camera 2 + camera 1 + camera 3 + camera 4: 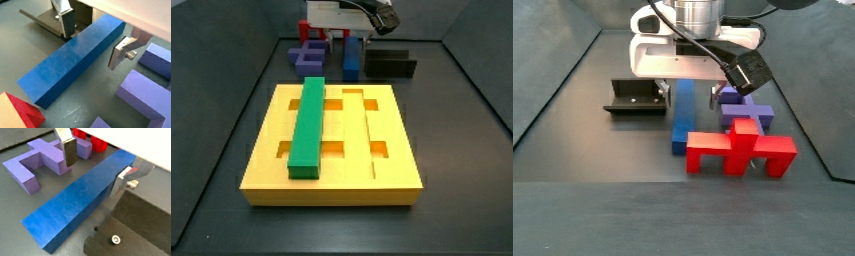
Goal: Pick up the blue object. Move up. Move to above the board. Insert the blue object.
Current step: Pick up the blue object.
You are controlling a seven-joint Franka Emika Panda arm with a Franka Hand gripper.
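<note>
The gripper [99,40] is open around the middle of the blue bar [72,59], one finger on each side, and the bar lies flat on the floor between the fixture [635,97] and the purple block [746,106]. The yellow board [265,148] is well apart from it. Although the grasp is near the middle, I think the long bar may tilt or slip when lifted, and a tilted bar could jam at the groove.

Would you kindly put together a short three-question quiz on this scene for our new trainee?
1. True or false: the long dark blue rectangular bar lies between the gripper's fingers.
2. Which long bar already sits in the large yellow grooved board? A) green B) red C) purple
3. Fill in: in a side view, the red block stands beside the blue bar's ____ end.

Key: 1 true; 2 A, the green bar; 3 near.
</note>
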